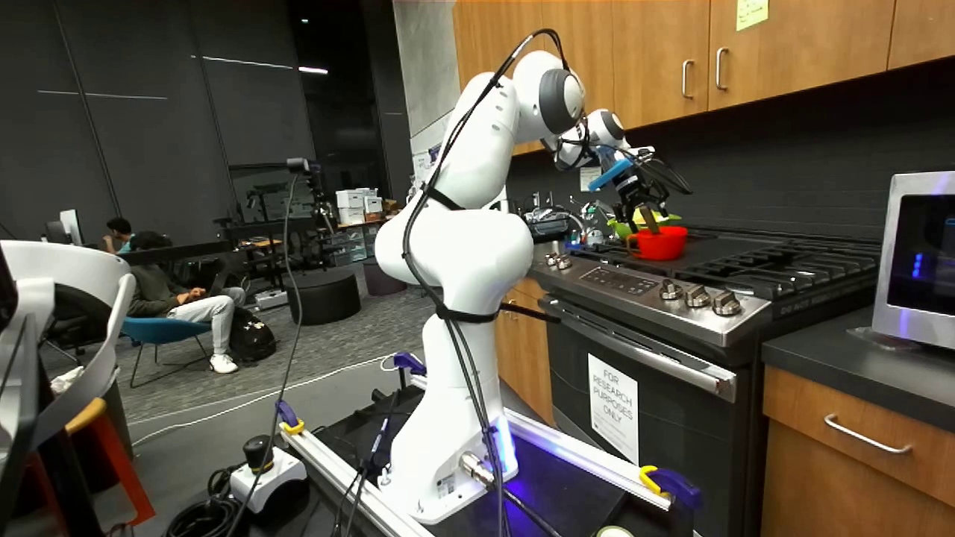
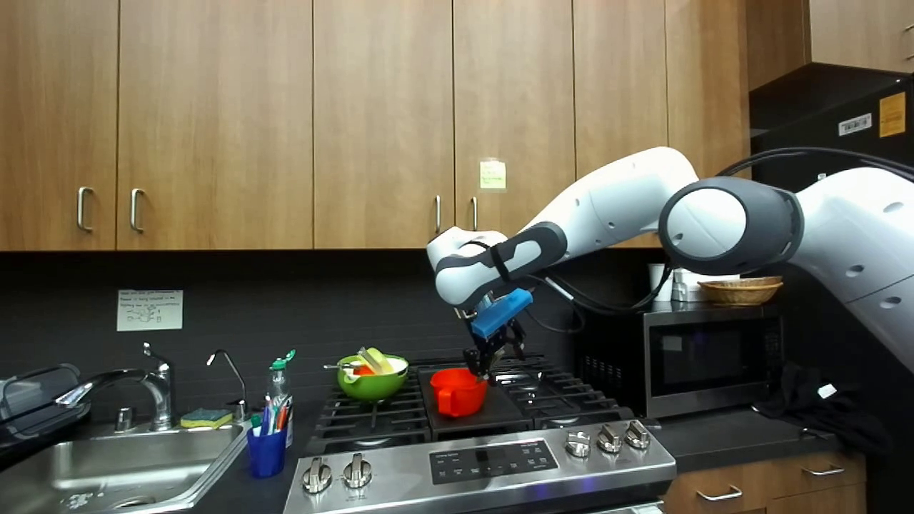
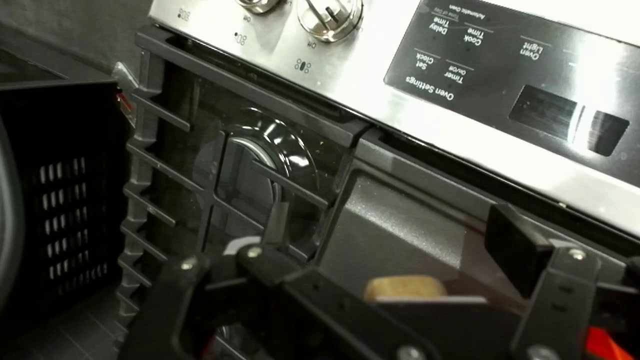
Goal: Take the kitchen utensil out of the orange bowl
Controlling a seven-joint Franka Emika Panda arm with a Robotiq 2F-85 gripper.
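Observation:
The orange bowl (image 1: 666, 245), bright red-orange with a side handle, stands on the stove's dark middle plate; it also shows in an exterior view (image 2: 460, 394). Only a sliver of it shows in the wrist view (image 3: 603, 346). A wooden kitchen utensil (image 1: 649, 221) leans up out of the bowl. Its light wooden end (image 3: 404, 287) shows in the wrist view between the two finger sides. My gripper (image 1: 647, 212) is just above the bowl, pointing down. In the wrist view the gripper (image 3: 397, 240) is open, its fingertips wide apart. Whether a finger touches the utensil is hidden.
A green bowl (image 2: 373, 387) with several things in it stands beside the orange bowl on the stove grates. A microwave (image 2: 714, 360) stands on the counter by the stove. Stove knobs (image 2: 593, 439) line the front. A blue cup (image 2: 266, 453) stands near the sink (image 2: 161, 457).

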